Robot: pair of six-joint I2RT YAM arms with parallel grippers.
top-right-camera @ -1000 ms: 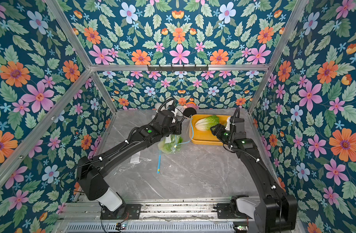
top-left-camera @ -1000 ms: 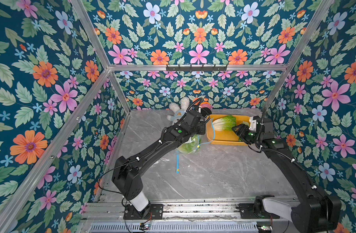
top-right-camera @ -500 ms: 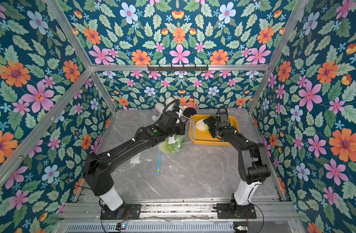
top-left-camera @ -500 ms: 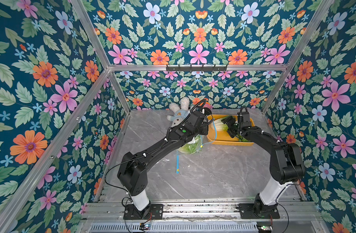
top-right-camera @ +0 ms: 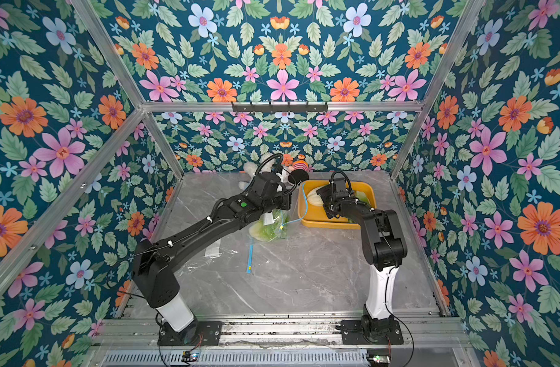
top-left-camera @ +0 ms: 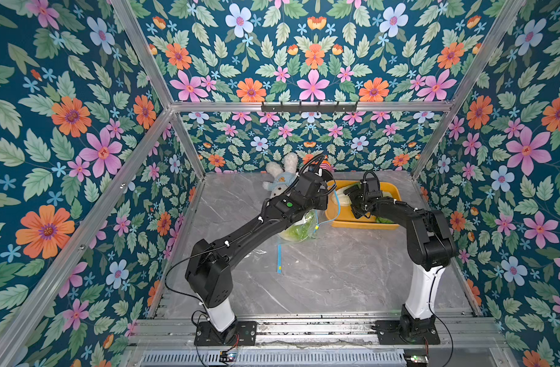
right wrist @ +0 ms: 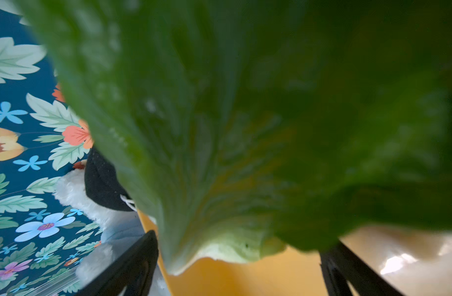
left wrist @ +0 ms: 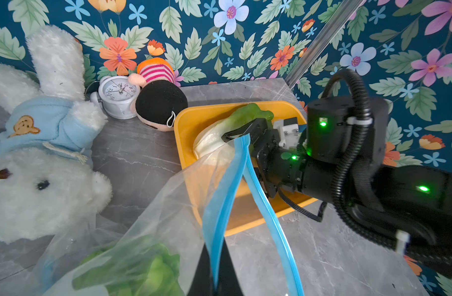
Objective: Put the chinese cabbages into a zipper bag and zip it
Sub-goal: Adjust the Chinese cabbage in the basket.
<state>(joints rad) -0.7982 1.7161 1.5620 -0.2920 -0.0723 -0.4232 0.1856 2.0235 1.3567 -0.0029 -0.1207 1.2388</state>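
Right wrist view: my right gripper [right wrist: 237,252] stands wide, fingers [right wrist: 140,256] either side of a chinese cabbage [right wrist: 219,153], its leaf filling the lens; can't tell if the pads touch it yet. It lies in the yellow tray [left wrist: 191,116], white base twd the bag-side rim. My left gripper [left wrist: 216,278] is clamped on the zipper bag [left wrist: 155,205] at the blue zip strip [left wrist: 235,179], holding the mouth up & open over the tray's edge. A bagged cabbage [left wrist: 132,266] sits inside, just beside the tray. Step, I reckon: picking the tray cabbage. Next: close on it, lift, feed it base-first thru the mouth w/o knocking the rim from my left grip.
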